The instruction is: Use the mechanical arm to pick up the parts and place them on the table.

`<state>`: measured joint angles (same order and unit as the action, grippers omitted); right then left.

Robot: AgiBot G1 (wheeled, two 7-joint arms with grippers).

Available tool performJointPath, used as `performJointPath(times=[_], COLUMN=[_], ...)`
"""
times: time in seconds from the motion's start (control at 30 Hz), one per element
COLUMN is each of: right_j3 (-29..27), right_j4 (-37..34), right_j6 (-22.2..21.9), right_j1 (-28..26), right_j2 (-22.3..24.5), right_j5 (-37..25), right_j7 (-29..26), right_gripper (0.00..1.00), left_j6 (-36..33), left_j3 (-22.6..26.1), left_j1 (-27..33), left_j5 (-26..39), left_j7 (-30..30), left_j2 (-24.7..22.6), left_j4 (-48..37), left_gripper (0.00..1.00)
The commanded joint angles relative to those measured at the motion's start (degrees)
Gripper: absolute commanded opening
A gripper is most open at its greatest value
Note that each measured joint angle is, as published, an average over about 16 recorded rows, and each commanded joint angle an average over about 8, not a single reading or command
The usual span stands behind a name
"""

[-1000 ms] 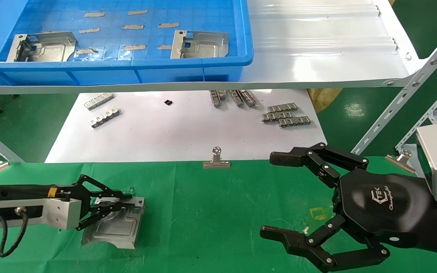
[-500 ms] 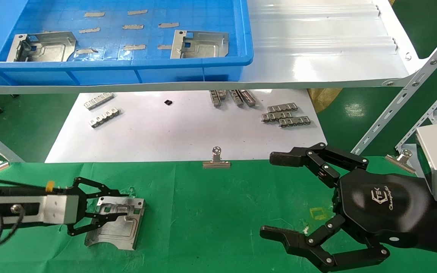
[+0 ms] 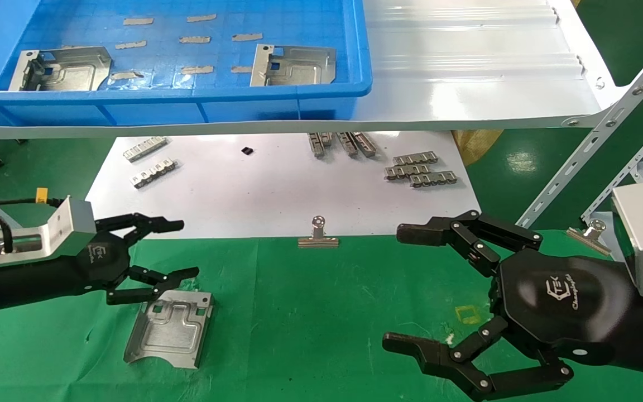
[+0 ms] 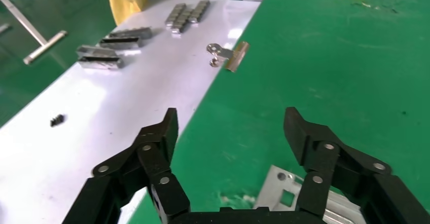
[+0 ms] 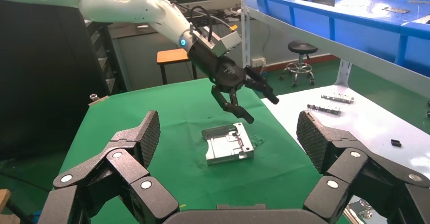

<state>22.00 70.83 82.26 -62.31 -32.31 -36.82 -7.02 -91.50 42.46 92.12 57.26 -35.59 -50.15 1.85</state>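
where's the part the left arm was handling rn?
Head view: the part lies flat on the green table, robot's left side, just below the open left gripper, which hangs above it.

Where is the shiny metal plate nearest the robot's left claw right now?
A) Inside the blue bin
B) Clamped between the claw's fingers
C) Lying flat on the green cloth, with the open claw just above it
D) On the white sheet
C: the metal plate lies flat on the green cloth, while the left gripper hangs open above it, holding nothing.

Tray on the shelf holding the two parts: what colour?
Bright blue tray; the head view shows it best, with both parts inside.
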Motion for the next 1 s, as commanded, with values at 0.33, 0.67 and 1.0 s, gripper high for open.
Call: performJointPath(times=[0.33,0.67,1.0], right_j3=[0.00,0.00,0.00], right_j4=[-0.01,-0.01,-0.01], right_j6=[-0.01,-0.01,-0.01], right_j1=[0.01,0.01,0.01], right_j2=[0.00,0.00,0.00], right_j5=[0.00,0.00,0.01], right_j7=[0.00,0.00,0.00], right_gripper=[1.00,1.00,1.00], left_j6=[0.16,1.12,2.10], left_j3=[-1.50,-5.73,-10.07], left_j1=[-1.70,-6.60,-11.62], left_j5=[-1.33,-3.72,-6.17], left_j7=[2.86,10.24,17.80], left_j2=[0.54,3.01,5.55], left_j4=[3.06,14.72,26.66], left_gripper=[1.00,1.00,1.00])
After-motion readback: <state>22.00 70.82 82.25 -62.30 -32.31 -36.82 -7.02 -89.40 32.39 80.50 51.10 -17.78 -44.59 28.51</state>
